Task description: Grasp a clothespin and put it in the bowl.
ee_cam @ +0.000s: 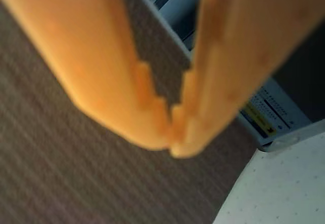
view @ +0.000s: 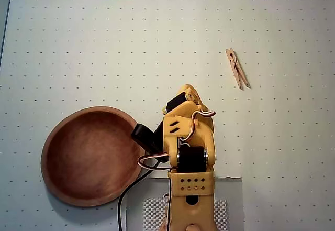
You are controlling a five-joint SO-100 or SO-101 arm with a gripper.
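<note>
Wrist view: gripper (ee_cam: 172, 145) fills frame, orange fingertips meet at tips, clenched on nothing, pointing away from table.

Overhead view: arm (view: 189, 157) folded near bottom edge, bowl (view: 55, 173) just beside it on left, empty.

Clothespin (view: 236, 68) lies flat on table (view: 104, 42), upper right, well apart from arm.

Step judged: grasp not yet begun. Next move calls for reaching toward clothespin, parting fingers, aligning across slats.

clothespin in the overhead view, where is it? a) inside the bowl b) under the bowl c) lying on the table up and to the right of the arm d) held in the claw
c: the clothespin lies alone on the dotted table, apart from the bowl and the closed, empty claw.
</note>
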